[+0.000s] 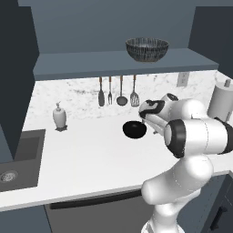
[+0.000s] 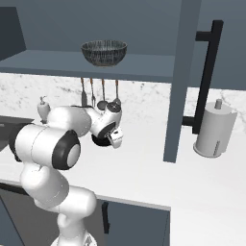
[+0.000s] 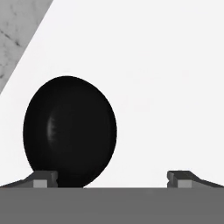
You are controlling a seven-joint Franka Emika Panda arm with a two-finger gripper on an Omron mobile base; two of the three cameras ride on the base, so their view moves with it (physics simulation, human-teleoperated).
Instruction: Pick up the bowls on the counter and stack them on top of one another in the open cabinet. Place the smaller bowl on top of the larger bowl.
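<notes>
The smaller bowl point(image 1: 134, 129), glossy black, sits on the white counter point(image 1: 91, 154) near the backsplash. My gripper point(image 3: 112, 179) hangs just above and to the right of it, open, with nothing between its fingers. In the hand view the smaller bowl point(image 3: 70, 131) lies to the left, its edge by the left fingertip point(image 3: 43, 178). In the right base view my hand point(image 2: 113, 126) covers most of the smaller bowl point(image 2: 98, 141). The larger bowl point(image 1: 147, 49), grey and streaked, stands upright on the shelf of the open cabinet point(image 1: 91, 61), as also seen from the right point(image 2: 104, 52).
Several utensils point(image 1: 117, 93) hang on the backsplash behind the bowl. A soap dispenser point(image 1: 59, 116) stands at the back left beside the sink point(image 1: 18, 159). A paper towel roll point(image 2: 214, 129) stands at the right, and a cabinet panel point(image 2: 180, 81) with a black handle hangs there.
</notes>
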